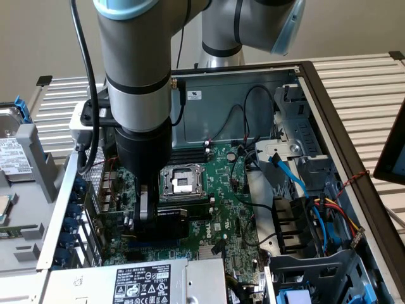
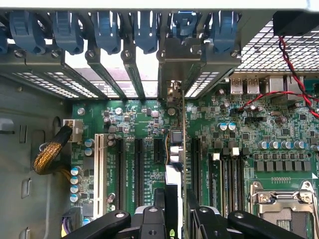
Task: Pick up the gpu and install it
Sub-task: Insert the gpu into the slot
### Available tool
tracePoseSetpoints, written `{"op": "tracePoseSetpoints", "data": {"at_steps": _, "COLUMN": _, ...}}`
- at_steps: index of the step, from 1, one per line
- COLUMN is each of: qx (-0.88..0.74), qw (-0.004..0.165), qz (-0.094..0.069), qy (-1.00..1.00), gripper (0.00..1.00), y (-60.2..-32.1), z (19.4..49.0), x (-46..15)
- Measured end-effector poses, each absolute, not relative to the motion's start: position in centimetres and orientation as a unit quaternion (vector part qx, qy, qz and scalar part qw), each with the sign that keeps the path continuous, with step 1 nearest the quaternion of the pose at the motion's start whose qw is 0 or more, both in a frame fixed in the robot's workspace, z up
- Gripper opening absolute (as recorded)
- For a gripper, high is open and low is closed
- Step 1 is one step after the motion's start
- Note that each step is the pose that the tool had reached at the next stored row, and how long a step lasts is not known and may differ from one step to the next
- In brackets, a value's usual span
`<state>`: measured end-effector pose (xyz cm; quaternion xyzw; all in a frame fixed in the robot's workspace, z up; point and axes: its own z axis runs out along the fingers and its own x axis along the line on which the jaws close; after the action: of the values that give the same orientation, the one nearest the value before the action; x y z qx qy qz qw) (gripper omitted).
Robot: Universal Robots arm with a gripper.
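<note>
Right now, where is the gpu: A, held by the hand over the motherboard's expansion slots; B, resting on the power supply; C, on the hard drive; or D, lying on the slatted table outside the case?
A: the hand grips the gpu edge-on above the motherboard slots, its bracket at the rear openings.

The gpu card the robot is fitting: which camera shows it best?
The exterior view: the gpu shows its black shroud side-on, held by the tool low over the motherboard. The wrist view sees the gpu edge-on, a thin strip reaching toward the rear brackets.
</note>
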<state>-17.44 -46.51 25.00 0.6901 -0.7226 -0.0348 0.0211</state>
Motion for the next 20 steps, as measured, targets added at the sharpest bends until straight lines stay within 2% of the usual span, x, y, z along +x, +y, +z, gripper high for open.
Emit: {"op": "tracePoseSetpoints", "data": {"at_steps": 20, "qx": 0.690, "qw": 0.021, "qz": -0.035, "qy": -0.723, "gripper": 0.27, "y": -46.50, "z": 24.82, "x": -17.44}}
